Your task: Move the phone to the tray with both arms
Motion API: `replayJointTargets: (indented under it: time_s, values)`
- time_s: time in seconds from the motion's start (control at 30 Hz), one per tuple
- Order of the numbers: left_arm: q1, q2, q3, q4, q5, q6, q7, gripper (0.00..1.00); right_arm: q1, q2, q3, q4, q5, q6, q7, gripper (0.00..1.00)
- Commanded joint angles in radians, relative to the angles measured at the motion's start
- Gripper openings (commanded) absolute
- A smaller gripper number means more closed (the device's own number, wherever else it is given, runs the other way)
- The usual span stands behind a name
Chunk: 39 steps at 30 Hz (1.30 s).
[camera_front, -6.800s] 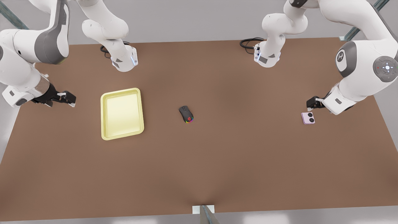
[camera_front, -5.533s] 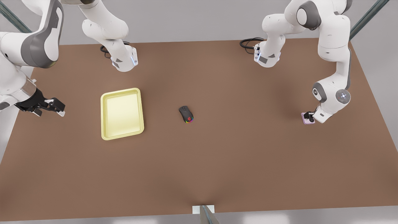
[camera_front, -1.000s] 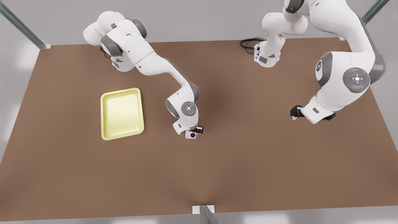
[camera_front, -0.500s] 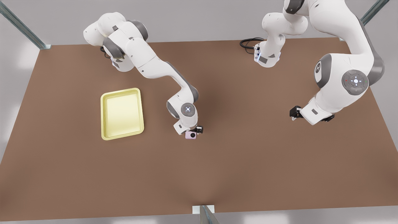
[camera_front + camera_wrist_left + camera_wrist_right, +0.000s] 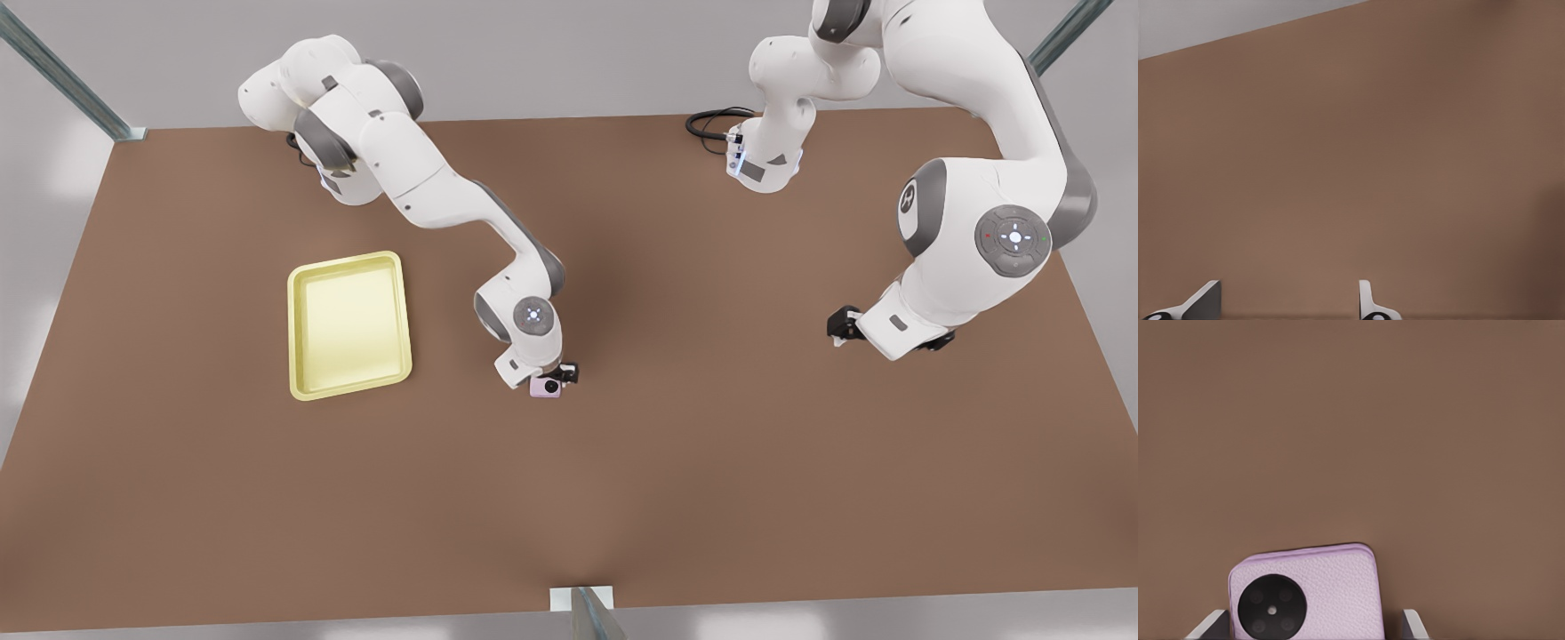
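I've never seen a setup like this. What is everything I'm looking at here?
table: one, brown, under everything
tray: one, pale yellow, toward the front view's left
phone: one, pink-lilac, mid-table, flat
cables: two, black, one by each arm base
arms: two, white and grey
right hand: black, open, straddling the phone
left hand: black, open, waiting at the front view's right

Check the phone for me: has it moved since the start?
Yes. The phone has moved from near the table's edge on the front view's right toward the tray, and now sits mid-table between the right gripper's fingers.
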<state>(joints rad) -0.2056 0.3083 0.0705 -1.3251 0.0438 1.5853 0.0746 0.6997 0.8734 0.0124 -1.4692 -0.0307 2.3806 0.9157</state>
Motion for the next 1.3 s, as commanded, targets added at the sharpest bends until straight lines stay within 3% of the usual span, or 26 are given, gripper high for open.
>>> replayJointTargets:
  time_s: [0.0,0.13,0.27,0.33,0.6,0.8,1.27]
  values:
    - [0.000,0.000,0.000,0.000,0.001,0.002,-0.002,1.00,0.000,0.002,0.000,0.003,0.002,0.003,-0.034,0.96]
    - [0.000,0.005,0.000,0.001,0.001,0.001,-0.006,1.00,0.000,0.002,0.000,0.003,0.002,0.003,-0.037,0.87]
    - [0.000,0.006,0.000,0.000,0.001,0.001,-0.006,1.00,0.000,0.002,0.000,0.003,0.002,0.003,-0.037,0.84]
    - [0.000,0.006,0.000,0.001,0.001,0.001,-0.006,1.00,0.000,-0.001,0.000,0.003,0.002,0.002,-0.044,0.78]
    - [0.000,0.005,0.000,0.001,-0.002,-0.002,-0.006,1.00,-0.028,-0.036,0.001,-0.005,0.011,-0.012,-0.075,0.78]
    - [0.000,0.003,0.000,0.001,-0.004,-0.004,-0.006,1.00,-0.091,-0.128,0.004,-0.017,0.018,-0.133,-0.164,0.78]
    - [0.000,0.003,0.000,0.001,-0.005,-0.005,-0.006,1.00,-0.385,-0.510,0.009,-0.691,0.023,0.034,-0.692,0.78]
